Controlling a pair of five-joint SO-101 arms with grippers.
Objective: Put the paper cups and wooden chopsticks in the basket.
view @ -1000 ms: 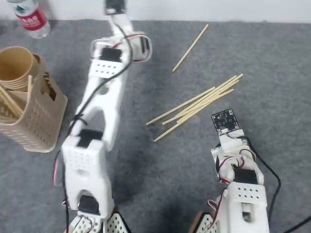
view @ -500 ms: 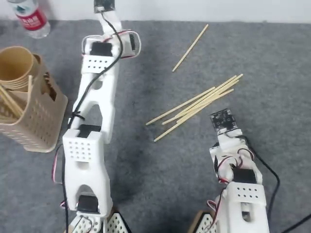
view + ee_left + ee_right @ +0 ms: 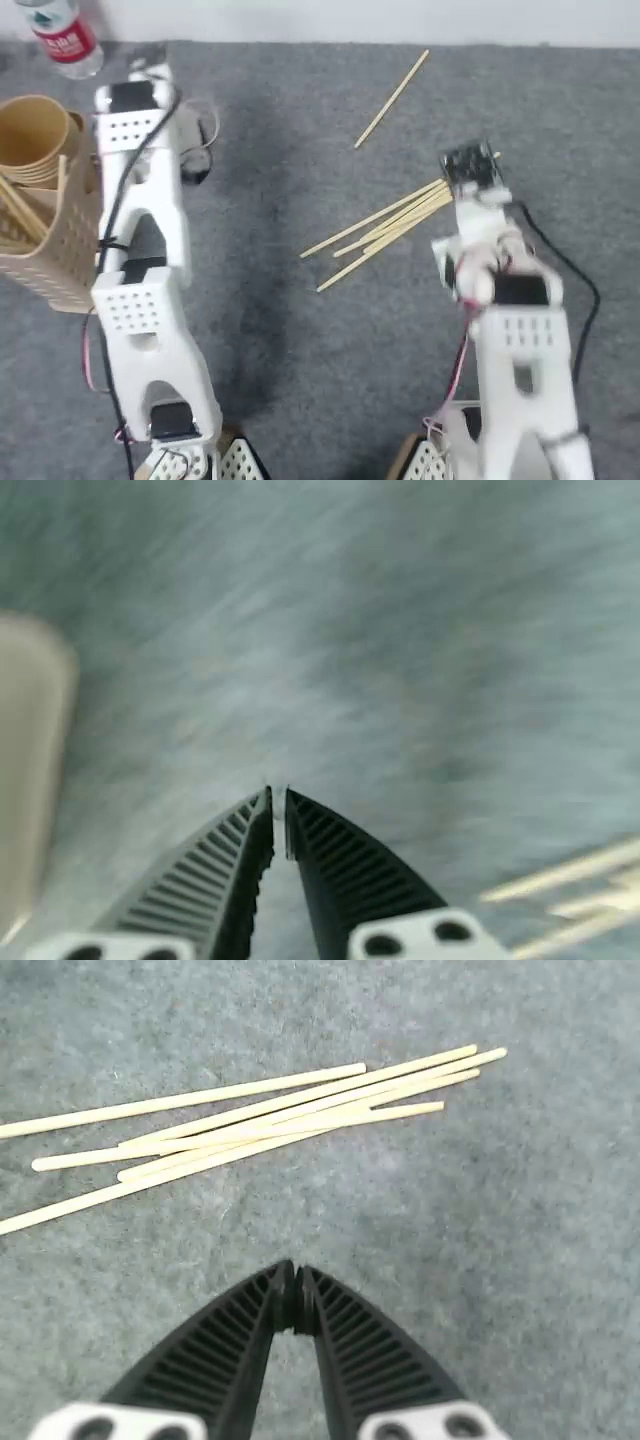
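Arms extended: left arm (image 3: 140, 200) beside basket (image 3: 60, 250), right end effector (image 3: 293, 1305) closed near chopsticks (image 3: 270, 1120).

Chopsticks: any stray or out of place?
Yes. One chopstick lies alone near the far edge of the mat, apart from the loose pile fanned out mid-mat. All of these are outside the basket, which already holds cups. Nothing looks broken.
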